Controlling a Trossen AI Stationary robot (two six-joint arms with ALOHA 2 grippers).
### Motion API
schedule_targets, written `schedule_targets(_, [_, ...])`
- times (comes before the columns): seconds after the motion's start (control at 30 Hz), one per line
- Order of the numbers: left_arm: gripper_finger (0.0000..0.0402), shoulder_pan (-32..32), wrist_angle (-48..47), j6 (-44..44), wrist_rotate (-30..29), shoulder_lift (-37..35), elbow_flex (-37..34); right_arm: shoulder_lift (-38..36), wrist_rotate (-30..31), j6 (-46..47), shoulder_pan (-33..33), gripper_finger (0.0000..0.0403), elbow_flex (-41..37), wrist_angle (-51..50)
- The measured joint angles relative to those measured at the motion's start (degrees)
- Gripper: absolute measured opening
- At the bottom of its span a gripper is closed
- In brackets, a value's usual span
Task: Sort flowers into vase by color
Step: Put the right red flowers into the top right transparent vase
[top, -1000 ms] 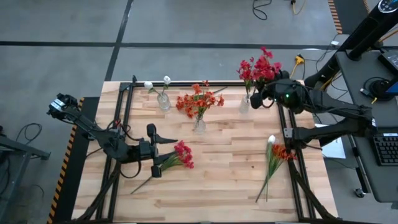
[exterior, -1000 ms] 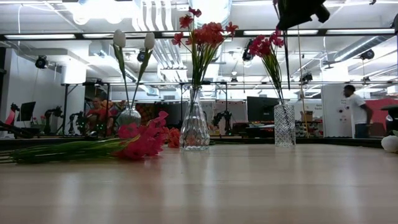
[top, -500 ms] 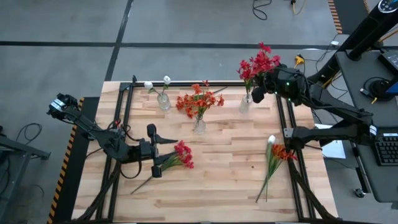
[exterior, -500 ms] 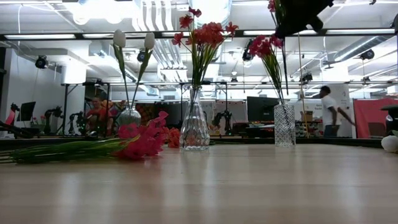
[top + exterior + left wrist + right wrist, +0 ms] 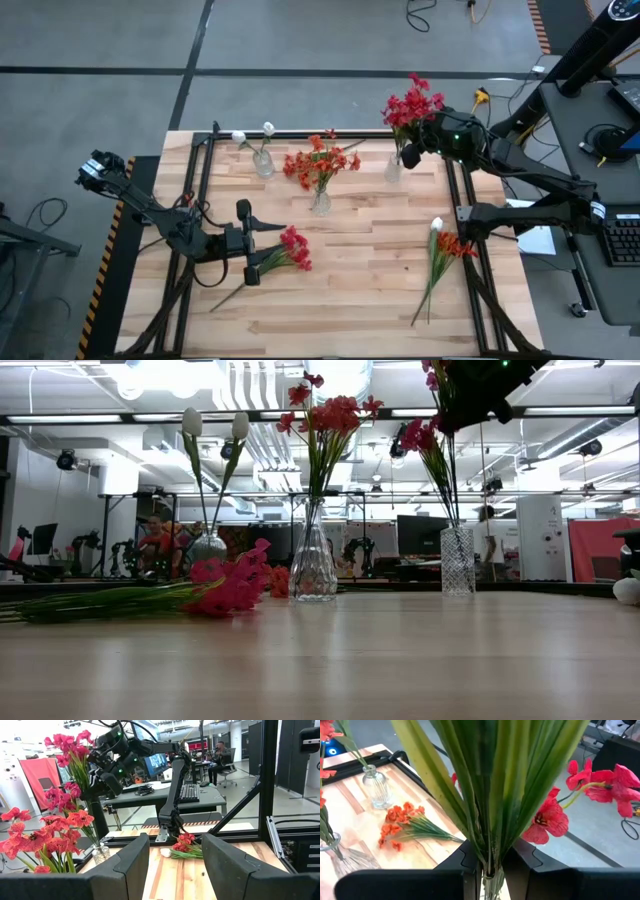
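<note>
While your right gripper (image 5: 408,150) pinches a crimson-red spray (image 5: 408,106) by its stems above the far-right vase (image 5: 393,169), your left gripper (image 5: 247,241) rests near left, fingers spread, held well above a pink-red spray (image 5: 287,250) lying flat. Orange and white flowers (image 5: 440,250) lie near right.

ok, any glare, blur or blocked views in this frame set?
Low view: ceiling lights blow out above the vases, and the near table is soft with a sheen. Right wrist view: green stems sit close and fill the upper middle of the picture. Left wrist view: bright at one upper corner, otherwise readable. High view: even light.
</note>
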Motion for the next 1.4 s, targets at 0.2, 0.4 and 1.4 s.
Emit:
schedule_targets(0.2, [0.0165, 0.00, -0.02, 0.21, 0.01, 0.00, 0.00, 0.00, 0.00, -0.01, 0.00, 0.0052, -0.19, 0.22])
schedule_targets(0.4, [0.0165, 0.02, -0.02, 0.87, 0.01, 0.01, 0.00, -0.02, 0.02, -0.28, 0.00, 0.0052, -3.23, 4.11])
schedule_targets(1.4, [0.0165, 0.01, -0.04, 0.92, 0.00, 0.02, 0.00, -0.02, 1.56, -0.40, 0.00, 0.0052, -11.34, 8.98])
